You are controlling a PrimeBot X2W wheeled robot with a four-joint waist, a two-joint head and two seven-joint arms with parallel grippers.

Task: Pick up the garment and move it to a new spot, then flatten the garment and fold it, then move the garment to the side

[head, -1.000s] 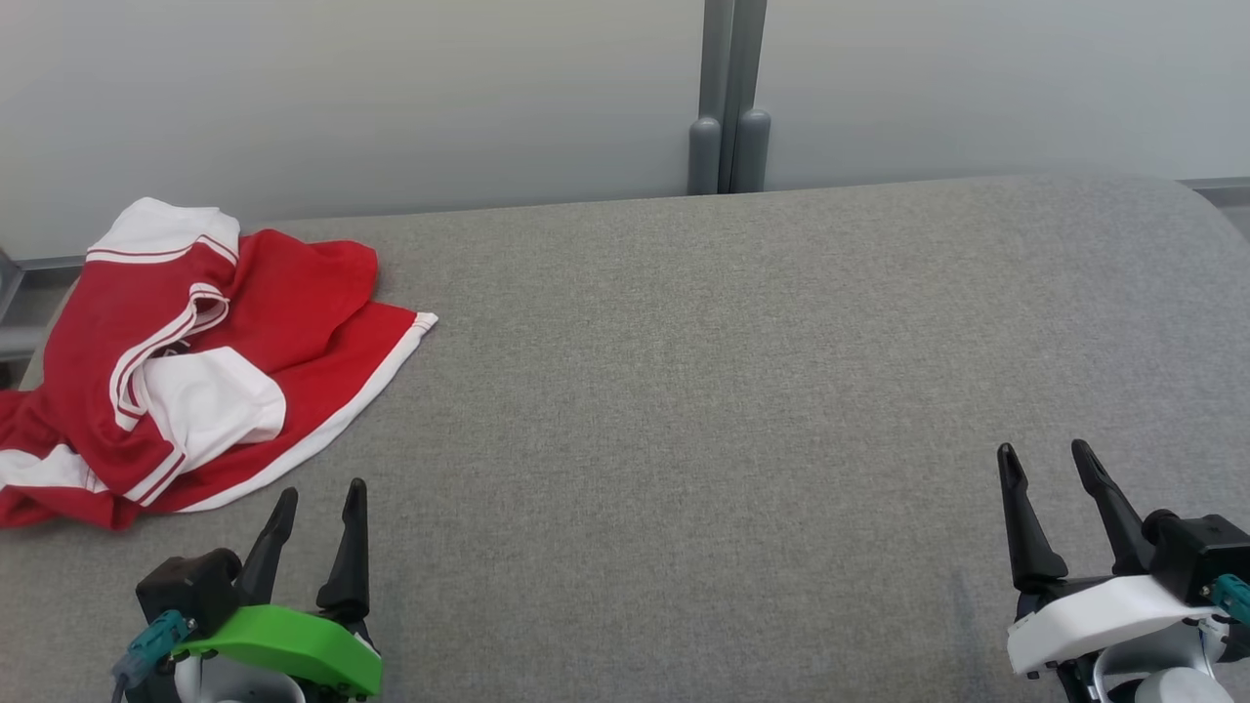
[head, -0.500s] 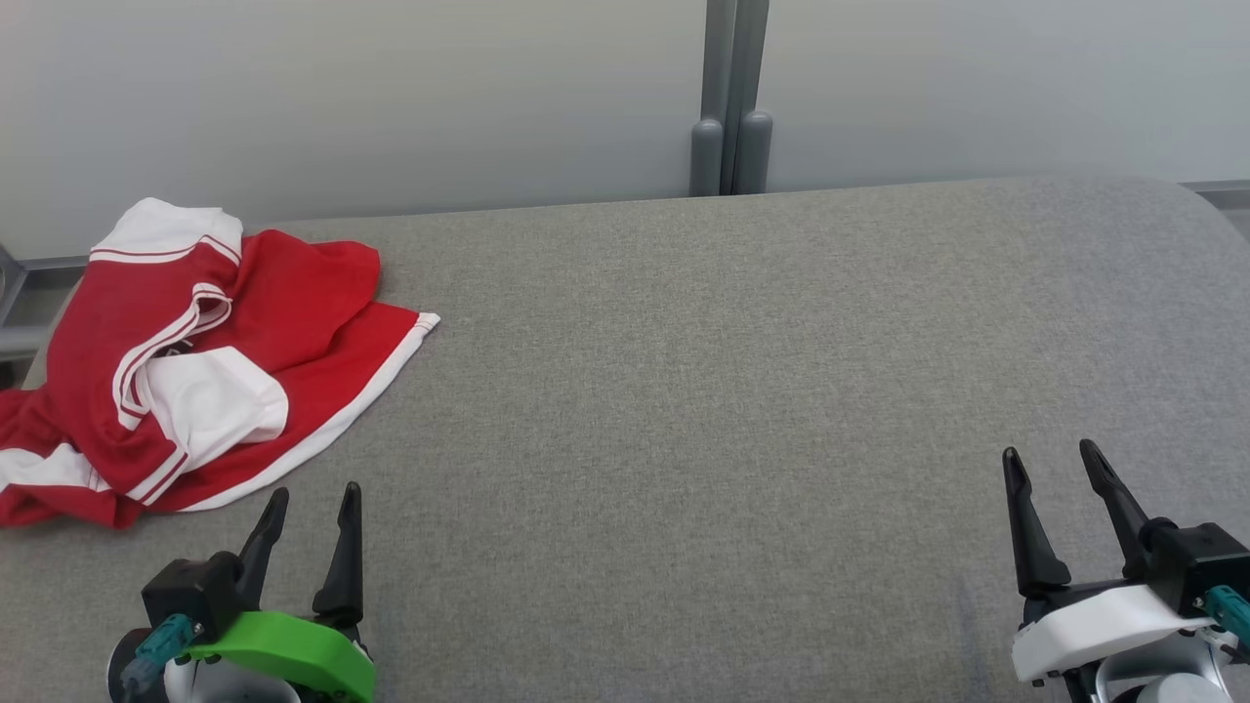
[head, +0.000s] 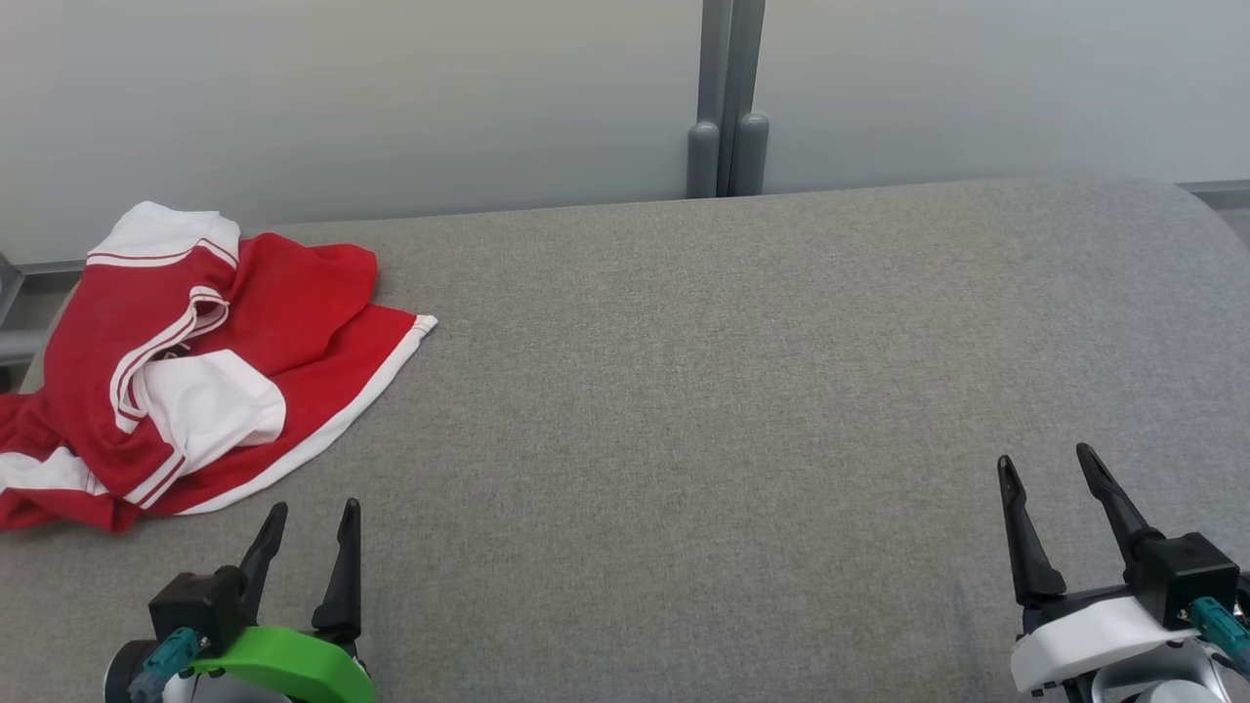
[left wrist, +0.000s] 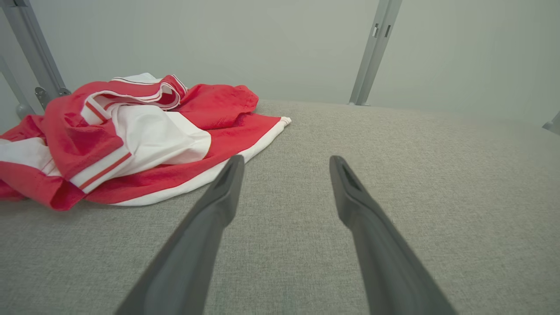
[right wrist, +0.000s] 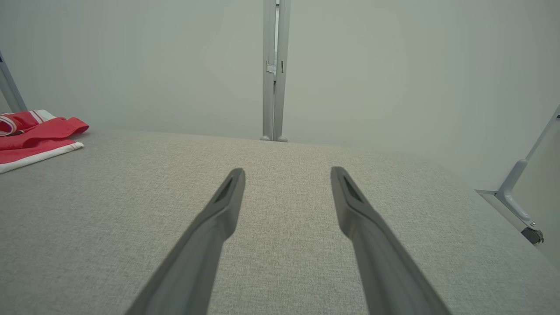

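Both of my grippers are spread and empty: the left gripper [head: 316, 505] sits low near the front edge, and the right gripper [head: 1044, 455] is well apart from it on the other side. The garment [head: 195, 391], a red-and-white shirt, lies crumpled at the far left of the grey padded surface [head: 684, 391], just ahead of my left gripper. To lift it cleanly, I judge I should drive the left gripper into a raised fold — the bunched middle, not the flat white hem — and pinch through enough cloth that nothing drags on the way to the open centre.
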